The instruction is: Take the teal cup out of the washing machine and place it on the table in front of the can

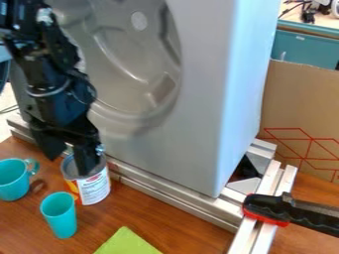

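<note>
The black gripper (67,164) hangs at the left, right at an open-topped can (94,187) with a white, red and yellow label. Its two fingers stand apart: one is at the can's left side, the other over the can's mouth, hiding part of the rim. Whether either touches the can, I cannot tell. Left of the can is a teal mug (13,181) with its handle toward the can. A teal cup (59,216) stands upright in front of the can. At the bottom edge lies a flat green item (127,243).
A large grey panel (198,99) with a round recess rises behind the can, with metal rails (179,198) along its base. A black and red clamp (268,207) grips the rails at the right. Behind it stands a cardboard sheet (301,109), with a teal box (305,47) farther back.
</note>
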Tool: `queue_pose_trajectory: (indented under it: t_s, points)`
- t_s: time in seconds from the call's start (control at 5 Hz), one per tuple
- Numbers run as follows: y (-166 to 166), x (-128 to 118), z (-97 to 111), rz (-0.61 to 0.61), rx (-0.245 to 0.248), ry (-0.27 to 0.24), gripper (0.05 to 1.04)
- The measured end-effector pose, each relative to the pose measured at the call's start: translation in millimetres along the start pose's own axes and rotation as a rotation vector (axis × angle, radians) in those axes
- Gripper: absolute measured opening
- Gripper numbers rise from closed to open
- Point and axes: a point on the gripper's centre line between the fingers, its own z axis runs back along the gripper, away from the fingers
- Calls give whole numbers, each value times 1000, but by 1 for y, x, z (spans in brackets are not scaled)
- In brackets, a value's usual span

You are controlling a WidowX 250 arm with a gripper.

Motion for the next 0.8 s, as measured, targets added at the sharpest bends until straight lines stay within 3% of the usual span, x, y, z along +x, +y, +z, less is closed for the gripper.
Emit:
queue_pose_trajectory:
  t_s: [0.2, 0.4, 0.6, 0.8]
  points:
    - [-32, -3, -10, -72, -43, 70, 1000]
    - [-74, -23, -19, -159, -47, 143, 1000]
    - [-93, -40, -18, -139, -22, 184, 1000]
    - [-90, -50, -8, 36, 21, 180, 1000]
